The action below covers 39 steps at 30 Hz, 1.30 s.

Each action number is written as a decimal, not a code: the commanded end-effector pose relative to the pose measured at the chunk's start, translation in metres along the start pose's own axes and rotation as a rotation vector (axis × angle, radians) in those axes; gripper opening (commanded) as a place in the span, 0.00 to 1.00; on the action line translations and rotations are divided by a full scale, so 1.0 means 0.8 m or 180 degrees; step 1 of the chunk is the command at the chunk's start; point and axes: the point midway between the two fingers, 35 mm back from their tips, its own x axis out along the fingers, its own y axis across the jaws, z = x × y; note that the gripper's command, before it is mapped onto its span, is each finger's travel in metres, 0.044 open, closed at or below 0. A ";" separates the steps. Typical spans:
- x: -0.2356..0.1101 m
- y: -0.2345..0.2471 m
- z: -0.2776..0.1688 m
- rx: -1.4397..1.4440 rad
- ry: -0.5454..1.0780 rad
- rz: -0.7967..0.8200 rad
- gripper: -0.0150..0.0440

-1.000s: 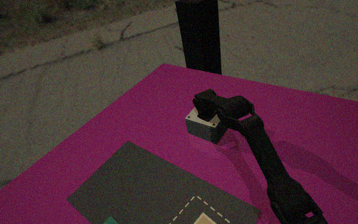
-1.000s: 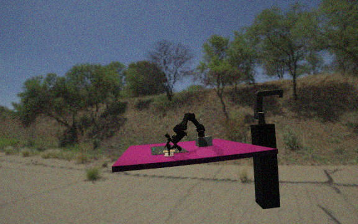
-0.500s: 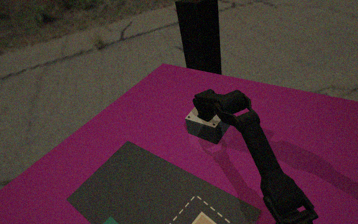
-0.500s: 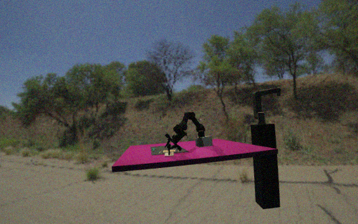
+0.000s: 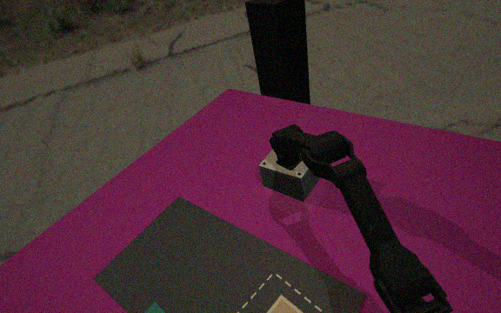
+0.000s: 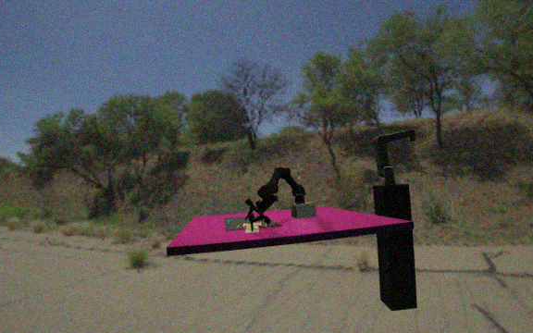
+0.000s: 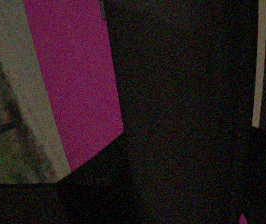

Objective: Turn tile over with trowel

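The arm reaches from its grey base [image 5: 287, 176] [image 6: 303, 210] down over the dark mat [image 5: 181, 256] [image 6: 233, 224]. My gripper [image 6: 254, 215] is low over the mat, out of frame at the bottom of the top view. It is shut on the trowel, which shows only as a dark shape [image 7: 184, 96] filling the wrist view. The beige tile [image 5: 283, 305] [image 6: 254, 225] lies inside the dashed outline [image 5: 296, 289], right under the gripper. Only its far corner shows in the top view. I cannot tell which side faces up.
The mat lies on a magenta table [image 5: 429, 165] [image 6: 340, 222]. A black post [image 5: 278, 48] [image 6: 393, 240] stands at the table's far corner. A small teal patch [image 5: 155, 309] shows at the mat's near edge. A pale strip [image 7: 257, 43] runs down the wrist view's right side.
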 end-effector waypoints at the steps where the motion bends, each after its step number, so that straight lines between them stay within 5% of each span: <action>1: -0.011 0.017 -0.011 0.0056 0.0019 0.0060 0.25; 24: -0.030 0.038 -0.033 0.0091 0.0012 0.0062 0.25; 39: 0.035 0.090 0.056 0.0256 -0.0180 -0.0025 0.25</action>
